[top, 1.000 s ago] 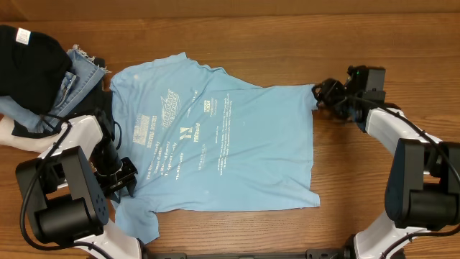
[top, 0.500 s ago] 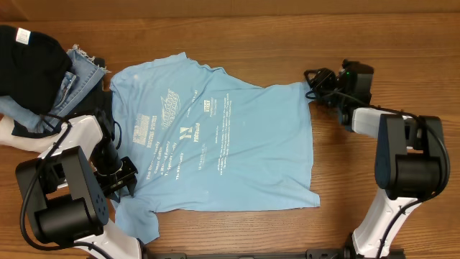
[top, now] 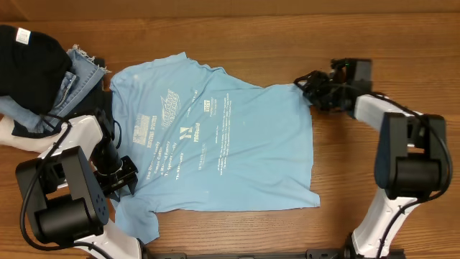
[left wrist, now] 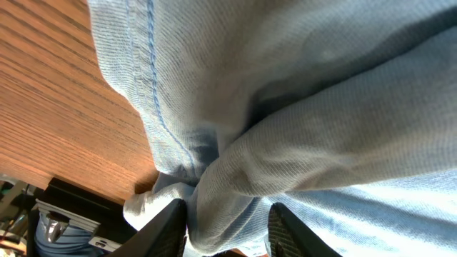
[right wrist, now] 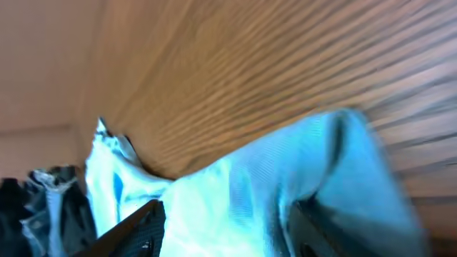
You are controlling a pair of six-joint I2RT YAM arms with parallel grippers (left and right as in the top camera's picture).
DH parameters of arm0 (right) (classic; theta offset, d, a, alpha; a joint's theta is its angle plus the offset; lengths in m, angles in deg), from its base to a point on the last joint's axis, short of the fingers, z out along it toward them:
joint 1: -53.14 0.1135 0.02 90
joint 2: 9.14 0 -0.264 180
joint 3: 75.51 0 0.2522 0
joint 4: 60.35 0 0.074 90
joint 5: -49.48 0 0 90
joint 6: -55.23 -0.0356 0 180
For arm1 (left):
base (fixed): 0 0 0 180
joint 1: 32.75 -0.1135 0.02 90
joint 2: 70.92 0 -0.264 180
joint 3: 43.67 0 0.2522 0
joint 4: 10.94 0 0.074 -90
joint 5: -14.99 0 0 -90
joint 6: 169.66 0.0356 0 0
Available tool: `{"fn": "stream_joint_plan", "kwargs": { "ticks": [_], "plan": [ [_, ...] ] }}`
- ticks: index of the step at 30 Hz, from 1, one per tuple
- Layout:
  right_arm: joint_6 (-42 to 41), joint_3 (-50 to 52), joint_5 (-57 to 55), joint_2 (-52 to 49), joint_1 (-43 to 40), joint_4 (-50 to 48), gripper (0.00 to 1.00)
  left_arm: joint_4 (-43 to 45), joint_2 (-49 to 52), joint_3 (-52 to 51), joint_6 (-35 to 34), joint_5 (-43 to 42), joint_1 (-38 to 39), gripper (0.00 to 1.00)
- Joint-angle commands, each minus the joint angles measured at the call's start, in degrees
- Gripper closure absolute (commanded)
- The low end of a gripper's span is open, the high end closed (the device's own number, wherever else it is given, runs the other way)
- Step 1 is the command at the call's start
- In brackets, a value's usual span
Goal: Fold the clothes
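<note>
The clothes are a light blue T-shirt lying spread flat on the wooden table, small white print facing up. My left gripper is at its lower left sleeve. In the left wrist view a bunched fold of the shirt fills the gap between the fingers, so this gripper is partly open around the cloth. My right gripper is at the shirt's upper right corner. In the blurred right wrist view its jaws stand wide apart, astride the blue cloth.
A heap of dark garments and a pair of jeans lies at the back left, touching the shirt's shoulder. Bare wooden table runs along the back and to the right of the shirt.
My right gripper has swung left along the table and now reaches the shirt's upper right corner. The left gripper and the shirt have not visibly moved.
</note>
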Motion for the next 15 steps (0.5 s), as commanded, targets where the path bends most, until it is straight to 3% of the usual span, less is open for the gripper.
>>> {"fn": "stream_joint_plan", "kwargs": {
  "ticks": [1,7,11,15],
  "plan": [
    [1.86,-0.31,-7.28,0.00,1.95,0.04,0.47,-0.13,-0.98,-0.13,0.90,-1.38,-0.20,0.59],
    [3.21,-0.42,-5.90,0.00,-2.47,-1.25,0.47,-0.09,-0.98,-0.13,1.38,-1.36,-0.20,0.59],
    [4.66,-0.39,-0.44,0.00,-1.36,-7.52,0.65,0.26,-0.98,-0.13,1.33,-1.57,-0.20,0.58],
    [2.43,-0.39,-8.72,0.00,-0.26,-1.11,0.48,-0.37,-0.98,-0.13,1.33,-1.55,-0.20,0.59]
  ]
}}
